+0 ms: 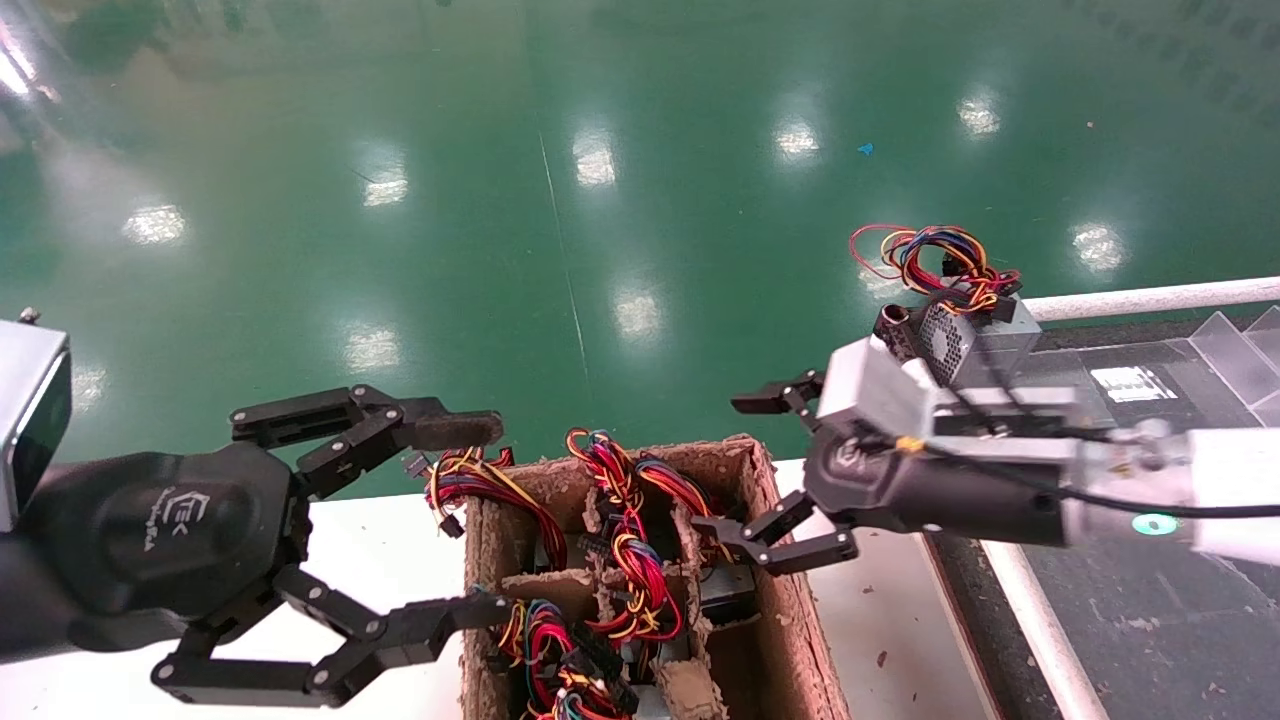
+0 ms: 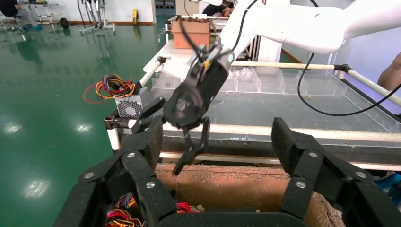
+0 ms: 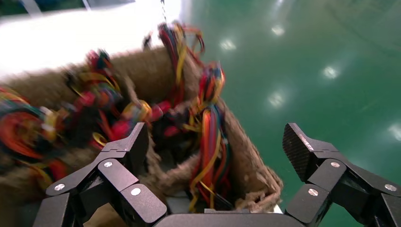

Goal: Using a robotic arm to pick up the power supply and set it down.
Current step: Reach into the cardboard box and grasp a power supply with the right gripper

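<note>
Several power supplies sit in the compartments of a worn cardboard box (image 1: 800, 640), mostly hidden under their wire bundles. In the right wrist view a red-yellow-orange bundle (image 3: 208, 137) rises from the corner compartment over a pale grey metal patch (image 3: 176, 204). That seems to be the power supply. My right gripper (image 1: 722, 465) (image 3: 215, 137) hangs open and empty over the box's far right corner, just above that bundle. My left gripper (image 1: 497, 517) (image 2: 216, 137) is held open and empty at the box's left side.
A grey box with a perforated vent face (image 1: 950, 340) (image 2: 130, 106) and loose blue-red-yellow wire loops (image 1: 935, 255) stands at the end of the black conveyor, beside its white rail (image 1: 1130, 300). Clear plastic trays (image 1: 1240, 345) lie farther right. Green floor lies beyond the white table (image 1: 380, 560).
</note>
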Robot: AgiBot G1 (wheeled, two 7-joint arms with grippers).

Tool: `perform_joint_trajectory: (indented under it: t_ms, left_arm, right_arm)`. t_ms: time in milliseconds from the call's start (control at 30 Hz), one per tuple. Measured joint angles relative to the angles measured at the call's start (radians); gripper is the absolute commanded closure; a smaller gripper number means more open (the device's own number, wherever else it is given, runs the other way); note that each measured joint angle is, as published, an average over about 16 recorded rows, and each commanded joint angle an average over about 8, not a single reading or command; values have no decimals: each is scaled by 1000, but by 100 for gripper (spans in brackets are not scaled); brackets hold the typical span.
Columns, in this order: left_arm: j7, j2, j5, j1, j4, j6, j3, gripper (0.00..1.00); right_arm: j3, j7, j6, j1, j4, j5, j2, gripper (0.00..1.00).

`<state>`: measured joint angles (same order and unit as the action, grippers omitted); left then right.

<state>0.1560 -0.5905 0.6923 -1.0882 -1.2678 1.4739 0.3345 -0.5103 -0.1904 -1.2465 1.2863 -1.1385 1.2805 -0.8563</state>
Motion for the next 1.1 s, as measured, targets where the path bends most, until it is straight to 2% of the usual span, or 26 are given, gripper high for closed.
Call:
perform_joint_trajectory:
  t_ms: [167, 200, 233, 633, 1100]
  left_arm:
    - [0, 0, 0, 0, 0, 0, 0, 0]
    - [0, 0, 0, 0, 0, 0, 0, 0]
    - [0, 0, 0, 0, 0, 0, 0, 0]
    - [0, 0, 0, 0, 0, 0, 0, 0]
    - [0, 0, 0, 0, 0, 0, 1, 0]
  right_arm:
    - [-24, -3, 66, -2, -18, 72, -36, 85]
    - [-29, -5, 77, -4, -22, 85, -42, 95]
    - [-33, -8, 88, -5, -26, 96, -47, 100]
    - [-58, -31, 177, -27, -62, 178, -86, 100]
    - [-67, -33, 207, -56, -104, 206, -85, 100]
